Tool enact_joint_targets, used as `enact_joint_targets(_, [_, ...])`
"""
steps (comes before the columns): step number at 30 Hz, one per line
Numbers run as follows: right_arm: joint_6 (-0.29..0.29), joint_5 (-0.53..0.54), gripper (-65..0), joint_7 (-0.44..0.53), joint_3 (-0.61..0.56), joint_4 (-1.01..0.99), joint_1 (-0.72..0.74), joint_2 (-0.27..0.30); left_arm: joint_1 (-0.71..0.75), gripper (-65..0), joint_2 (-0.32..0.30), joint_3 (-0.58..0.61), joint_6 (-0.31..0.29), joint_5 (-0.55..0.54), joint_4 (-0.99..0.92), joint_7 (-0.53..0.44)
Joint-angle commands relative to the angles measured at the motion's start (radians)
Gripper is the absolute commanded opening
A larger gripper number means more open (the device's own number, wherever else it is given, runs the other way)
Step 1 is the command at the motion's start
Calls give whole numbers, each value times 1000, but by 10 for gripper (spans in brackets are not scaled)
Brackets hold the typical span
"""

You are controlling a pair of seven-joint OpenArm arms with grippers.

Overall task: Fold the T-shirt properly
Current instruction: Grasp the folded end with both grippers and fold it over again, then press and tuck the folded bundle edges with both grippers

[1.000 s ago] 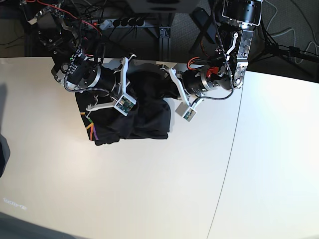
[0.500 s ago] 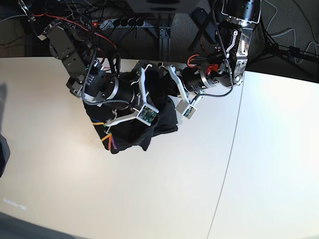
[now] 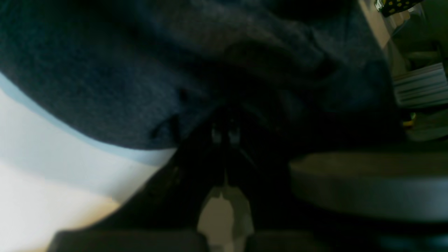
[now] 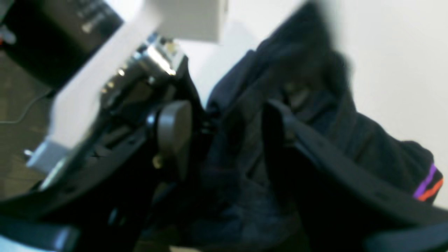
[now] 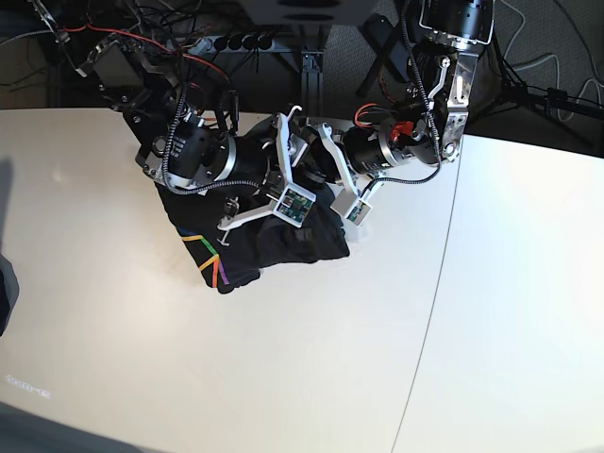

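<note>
Shirt bunched up at the far edge of the counter, both arms right on it

The shirt (image 5: 274,241) lies in a dark crumpled heap near the counter's (image 5: 283,377) far edge, left of the middle, its coloured stripes (image 5: 212,260) showing at the near-left corner of the heap. The right claw (image 4: 227,140) is in the cloth — fingers spread, fabric bunched between them, not pinched. The left claw (image 5: 316,175) presses in at the heap's far-right side — shut, gripping the cloth.
</note>
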Motion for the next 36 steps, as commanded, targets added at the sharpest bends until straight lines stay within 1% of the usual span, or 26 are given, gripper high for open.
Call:
enact_joint_targets(1, [22,10,-322,23,3,17,16,2,-5,-650,2,1,5,9,11,4])
enact_joint_targets(7, [21,-5,-322,22,28,17,73,-2,-11,-650,-3,-13,5,-2,13,6])
enact_joint_targets(10, [18,-1,-322,24,82,17,94,-9,-11,-650,-3,-57,4,-42,24,5])
enact_joint_targets(12, [18,-2,-327,40,122,17,107,-8,-11,-650,-3,-103,4,-45,43,5])
enact_joint_targets(13, [18,-3,-351,50,145,17,111,-8,-11,-650,-3,-131,4,-45,56,5])
enact_joint_targets(14, [19,-13,-391,67,171,17,113,-8,-11,-650,-4,-163,4,-45,71,5])
enact_joint_targets(16, [19,-50,-496,108,227,17,112,-8,-13,-650,-10,-230,3,-58,108,6])
enact_joint_targets(19, [19,-100,-650,136,308,16,113,-8,-20,-650,-50,-301,-9,-137,155,23])
enact_joint_targets(21, [19,-103,-650,135,361,10,113,-7,-19,-650,-76,-327,-25,-177,184,43])
enact_joint_targets(24, [19,-103,-650,147,430,-20,113,-8,-18,-650,-106,-334,-26,-208,204,69])
enact_joint_targets(26, [19,-103,-650,176,467,-53,113,-8,-17,-650,-111,-334,-27,-243,206,99])
enact_joint_targets(28, [19,-103,-650,218,494,-98,113,-8,-8,-650,-111,-334,-54,-303,206,123])
enact_joint_targets(31, [20,-107,-650,301,505,-200,123,-8,8,-650,-111,-324,-54,-378,206,146])
enact_joint_targets(34, [21,-106,-650,336,505,-344,182,-8,9,-650,-109,-298,-54,-405,206,158])
enact_joint_targets(36, [21,-105,-650,342,505,-441,230,-8,9,-650,-108,-272,-54,-426,208,175])
